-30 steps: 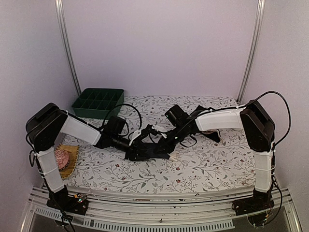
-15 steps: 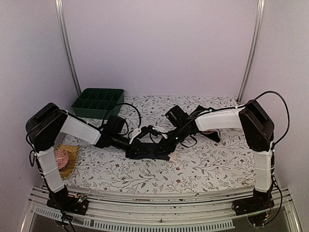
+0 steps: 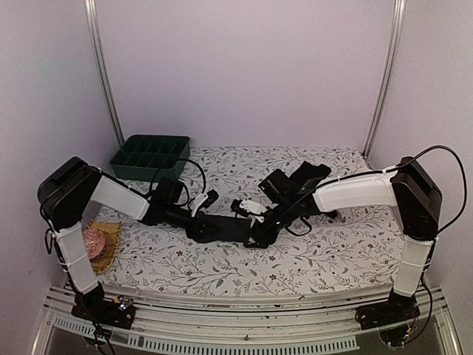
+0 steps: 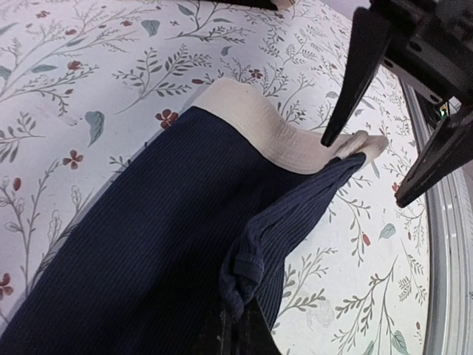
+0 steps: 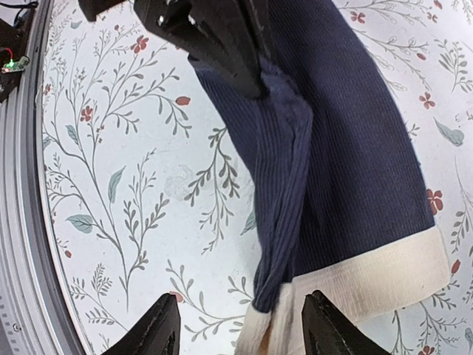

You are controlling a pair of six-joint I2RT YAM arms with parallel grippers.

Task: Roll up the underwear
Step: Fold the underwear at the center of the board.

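The left gripper (image 4: pixel 238 327) is pinched tight on a raised fold of the underwear (image 4: pixel 140 244), while the right gripper (image 5: pixel 242 325) stands with jaws apart astride the cream waistband (image 5: pixel 369 285) corner (nothing pressed between its fingers (image 5: pixel 159 329)). The dark ribbed garment lies stretched on the floral table cover (image 4: pixel 81 66), mid-table between the two. It looks light, limp and stretchy, likely to sag and unroll unless taken at the firmer waistband or a doubled fold.

Green compartment tray (image 3: pixel 137 172) sits at the far-left corner of the floral tablecloth (image 3: pixel 325 255). A pink knitted ball (image 3: pixel 94 239) rests in a yellowish woven dish (image 3: pixel 111 245) at its left edge.
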